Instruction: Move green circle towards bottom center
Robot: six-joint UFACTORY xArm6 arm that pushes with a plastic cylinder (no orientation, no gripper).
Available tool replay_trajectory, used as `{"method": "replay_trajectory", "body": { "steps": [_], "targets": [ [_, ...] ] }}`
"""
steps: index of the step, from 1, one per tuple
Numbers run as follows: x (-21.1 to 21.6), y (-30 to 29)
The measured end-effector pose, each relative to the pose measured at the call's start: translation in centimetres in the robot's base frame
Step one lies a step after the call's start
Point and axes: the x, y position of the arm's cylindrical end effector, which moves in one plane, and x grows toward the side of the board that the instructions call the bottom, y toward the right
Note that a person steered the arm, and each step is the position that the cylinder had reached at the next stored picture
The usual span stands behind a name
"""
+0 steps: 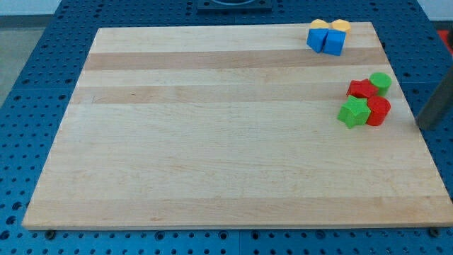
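The green circle point(381, 81) sits near the board's right edge, at the top right of a tight cluster. Touching it to the lower left is a red star-like block point(362, 89). Below that lie a red round block point(378, 111) and a green star point(353, 112), side by side. My rod shows as a dark slanted bar at the view's right edge, and my tip point(423, 126) is just off the board's right edge, to the right of and below the green circle, apart from every block.
Two blue blocks point(325, 40) and two yellow blocks point(330, 25) sit bunched at the board's top edge, right of centre. The wooden board point(212, 142) lies on a blue perforated table point(42, 85).
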Motion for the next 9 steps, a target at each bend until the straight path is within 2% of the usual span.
{"method": "replay_trajectory", "body": {
  "steps": [1, 4, 6, 8, 9],
  "targets": [
    [-2.1, 0.4],
    [-5.3, -6.7],
    [-7.7, -9.4],
    [-8.0, -2.3],
    [-10.4, -1.7]
  ]
}}
